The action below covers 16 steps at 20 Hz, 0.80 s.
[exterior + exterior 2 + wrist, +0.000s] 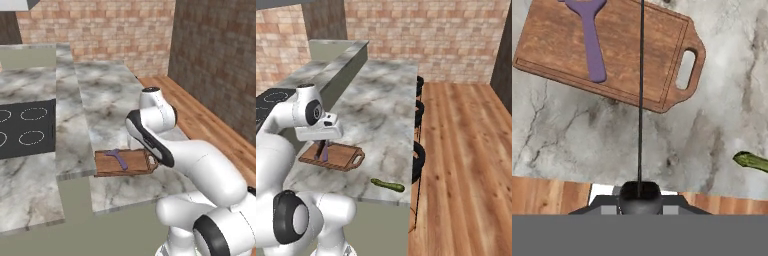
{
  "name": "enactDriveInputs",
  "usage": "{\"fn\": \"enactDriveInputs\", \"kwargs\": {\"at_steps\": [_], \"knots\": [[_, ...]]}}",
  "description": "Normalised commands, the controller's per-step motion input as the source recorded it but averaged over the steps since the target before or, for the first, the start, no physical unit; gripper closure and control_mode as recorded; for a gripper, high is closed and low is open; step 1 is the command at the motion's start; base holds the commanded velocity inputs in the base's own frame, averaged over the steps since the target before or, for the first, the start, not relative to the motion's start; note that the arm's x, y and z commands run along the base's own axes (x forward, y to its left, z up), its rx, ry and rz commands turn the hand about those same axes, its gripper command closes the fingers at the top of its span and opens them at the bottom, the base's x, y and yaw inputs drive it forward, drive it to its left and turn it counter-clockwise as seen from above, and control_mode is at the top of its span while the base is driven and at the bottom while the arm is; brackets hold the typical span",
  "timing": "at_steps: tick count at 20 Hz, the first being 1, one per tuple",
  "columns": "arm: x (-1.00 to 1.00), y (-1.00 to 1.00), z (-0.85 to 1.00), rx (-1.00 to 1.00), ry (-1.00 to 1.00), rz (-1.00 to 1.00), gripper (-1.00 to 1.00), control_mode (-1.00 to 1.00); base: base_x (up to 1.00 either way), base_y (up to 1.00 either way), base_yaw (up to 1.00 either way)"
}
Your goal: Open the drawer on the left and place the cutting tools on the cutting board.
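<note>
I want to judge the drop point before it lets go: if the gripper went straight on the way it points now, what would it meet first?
Probably the cutting board. The gripper, shut on the dark knife, points down at it, beside the purple tool. Height above the board is unclear.

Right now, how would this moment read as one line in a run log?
purple tool: on cutting board | claw: shut on dark knife, above board | zucchini: on counter

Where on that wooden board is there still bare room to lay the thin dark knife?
The cutting board is bare from beside the purple tool across to its loop handle; the knife in the gripper hangs there. The marble counter between board and green vegetable is free too. The purple tool's end is crowded.
</note>
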Motion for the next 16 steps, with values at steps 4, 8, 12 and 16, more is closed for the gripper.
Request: {"fn": "enactDriveInputs", "kwargs": {"at_steps": [4,8,12,16], "knots": [[0.66,0.0,-0.45,0.02,0.0,0.1,1.0,-1.0,0.0,0.0,0.0],[0.36,-0.05,-0.45,0.07,0.0,0.05,1.0,-1.0,0.0,0.0,0.0],[0.22,0.0,-0.48,0.11,0.0,0.03,1.0,-1.0,0.0,0.0,0.0],[0.29,0.0,-0.41,0.11,0.01,0.0,1.0,-1.0,0.0,0.0,0.0]]}}
